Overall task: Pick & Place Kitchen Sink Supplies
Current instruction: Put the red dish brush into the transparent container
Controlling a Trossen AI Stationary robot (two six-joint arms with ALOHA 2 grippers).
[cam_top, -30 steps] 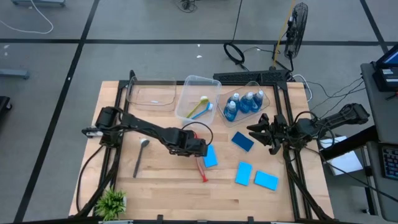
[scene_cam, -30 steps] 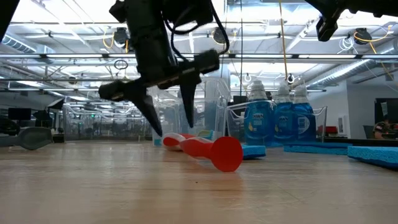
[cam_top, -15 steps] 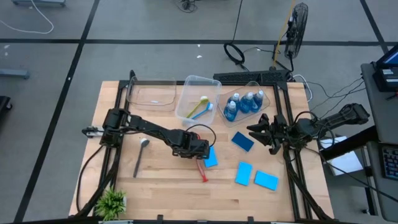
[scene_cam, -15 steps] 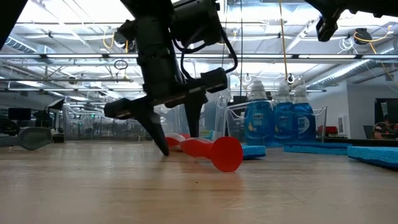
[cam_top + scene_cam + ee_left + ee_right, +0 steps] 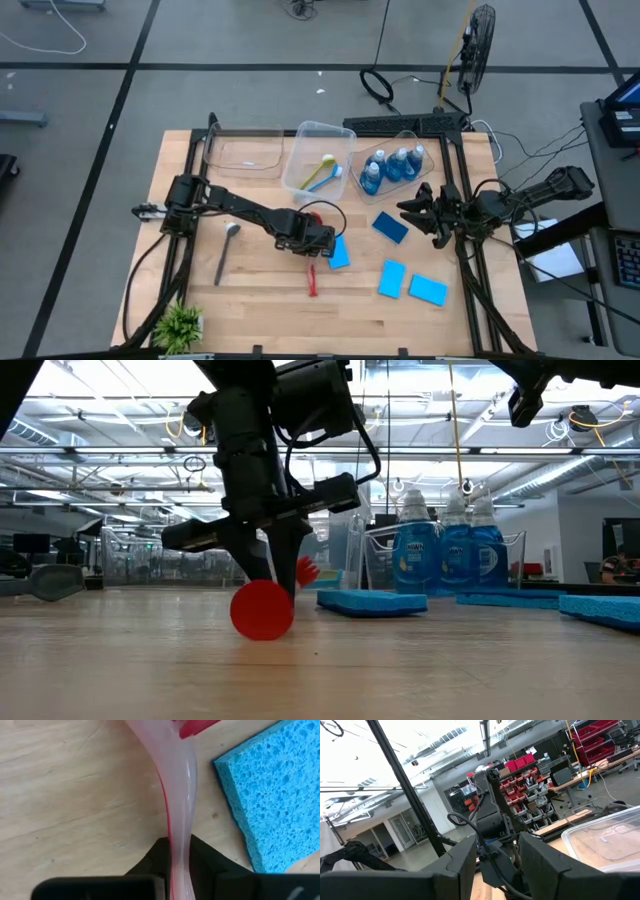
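Note:
A red brush [image 5: 312,280] lies on the wooden table [image 5: 260,290], its handle pointing at the near edge. Its round handle end [image 5: 262,610] faces the low view. My left gripper [image 5: 317,244] stands over its far part, pointing down, shut on the handle. A blue sponge [image 5: 270,795] lies just beside it. Three more sponges [image 5: 391,227], [image 5: 392,278], [image 5: 428,290] lie to the right. A grey spoon [image 5: 228,250] lies at the left. My right gripper [image 5: 415,215] waits open at the right, raised, holding nothing. My left gripper pinches the red brush's pale, translucent handle [image 5: 179,827] between its two fingers [image 5: 152,862], toward the brush-head end. The fingers come from above, pointing down, and lie across the handle. The handle's round free end [image 5: 262,610] is down at the tabletop.
At the back stand three clear bins: one with nothing in it [image 5: 245,150], one with a yellow and a blue brush [image 5: 322,172], one with four blue bottles [image 5: 395,165]. A small green plant [image 5: 180,325] stands at the near left corner.
My left gripper has sunk onto the red brush and shut on its handle. The brush has swung round on the table: its free end, which pointed toward the near right, now points straight at the near edge.

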